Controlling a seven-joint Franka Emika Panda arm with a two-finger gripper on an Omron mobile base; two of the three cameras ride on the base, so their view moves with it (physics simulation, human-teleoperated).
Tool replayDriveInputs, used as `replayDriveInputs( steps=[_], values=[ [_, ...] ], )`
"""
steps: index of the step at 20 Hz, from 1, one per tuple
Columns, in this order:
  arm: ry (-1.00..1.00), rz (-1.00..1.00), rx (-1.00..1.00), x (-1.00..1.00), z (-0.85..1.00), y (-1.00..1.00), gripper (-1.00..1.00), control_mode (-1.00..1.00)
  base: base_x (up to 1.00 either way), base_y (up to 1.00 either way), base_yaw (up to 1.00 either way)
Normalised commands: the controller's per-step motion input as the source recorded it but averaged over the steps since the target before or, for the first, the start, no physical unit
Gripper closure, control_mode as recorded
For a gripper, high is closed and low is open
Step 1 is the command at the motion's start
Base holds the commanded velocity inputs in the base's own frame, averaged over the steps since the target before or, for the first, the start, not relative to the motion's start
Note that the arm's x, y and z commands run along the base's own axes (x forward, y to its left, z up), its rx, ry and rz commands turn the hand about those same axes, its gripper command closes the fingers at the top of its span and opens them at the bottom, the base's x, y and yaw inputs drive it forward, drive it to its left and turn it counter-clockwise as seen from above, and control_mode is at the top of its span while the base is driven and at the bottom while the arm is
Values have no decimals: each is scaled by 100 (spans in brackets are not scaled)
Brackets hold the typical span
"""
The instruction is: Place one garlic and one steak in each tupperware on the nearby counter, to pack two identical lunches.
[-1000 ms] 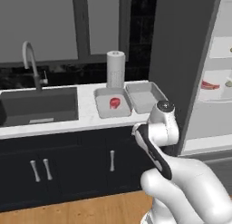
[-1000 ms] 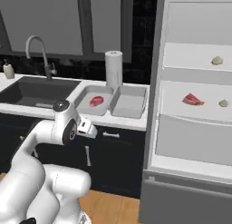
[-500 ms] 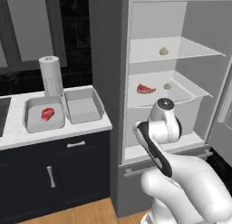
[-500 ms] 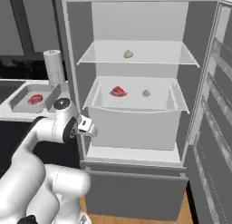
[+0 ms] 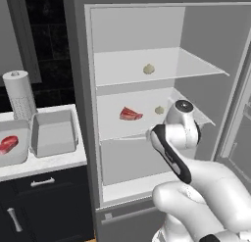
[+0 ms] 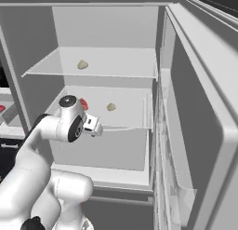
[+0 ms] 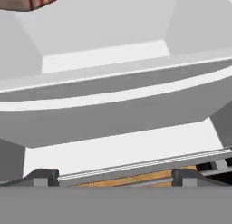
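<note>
While the fridge [image 5: 83, 89] stands open, the packing is barely begun.

From the counter [image 5: 44, 163] down to the smallest thing: two tubs sit side by side by the paper-towel roll [image 5: 19, 94]. The left tub [image 5: 19, 155] holds one steak [image 5: 7, 144]; the right tub [image 5: 53, 133] looks empty. In the fridge, a second steak [image 5: 130, 113] and a garlic [image 5: 159, 109] lie on the middle shelf [image 6: 125, 119], and another garlic [image 5: 149, 68] on the upper shelf [image 5: 196, 64]. So I judge one item of four packed, three left. The gripper [image 7: 115, 175] points low into the fridge, its tips set wide apart, clasping nothing.
</note>
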Motion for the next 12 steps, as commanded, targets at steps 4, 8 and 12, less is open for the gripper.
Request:
replayDriveInputs(
  steps=[4, 8, 12],
  values=[
    [-20, 39, 0, 21, 100, 0, -100, -100, 0, 0, 0],
    [-14, 27, -1, 65, 69, 6, -100, -100, 0, 0, 0],
    [-4, -3, -1, 65, 2, 66, -100, -100, 0, 0, 0]
  ],
)
